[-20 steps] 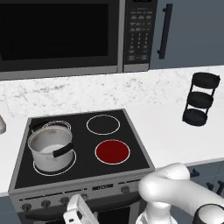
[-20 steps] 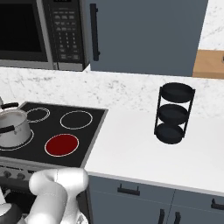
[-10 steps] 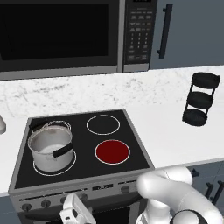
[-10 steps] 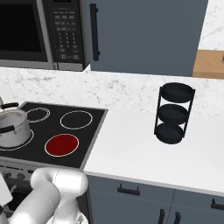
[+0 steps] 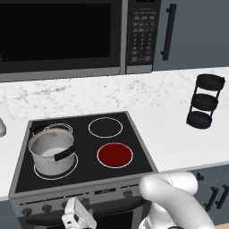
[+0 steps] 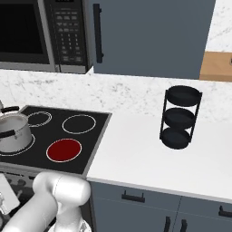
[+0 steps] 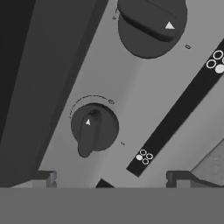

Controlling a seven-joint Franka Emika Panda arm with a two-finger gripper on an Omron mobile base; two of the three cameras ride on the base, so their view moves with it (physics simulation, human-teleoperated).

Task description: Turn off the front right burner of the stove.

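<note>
Front right burner (image 5: 115, 154) glowing red on the stove (image 5: 27, 142), gripper (image 7: 111, 179) spread wide, near a front-panel knob (image 7: 93, 128), not touching it

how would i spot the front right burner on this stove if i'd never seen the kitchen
Find the stove, the black glass cooktop under the microwave. On it, take the ring nearest the front edge on the side toward the black tiered rack. That front right burner is the only one glowing solid red; the others are white outlines, one holding a steel pot.

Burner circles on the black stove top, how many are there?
4. Glowing red front right burner, white-ringed back right burner, front left ring under the steel pot, back left ring partly hidden behind it.
</note>
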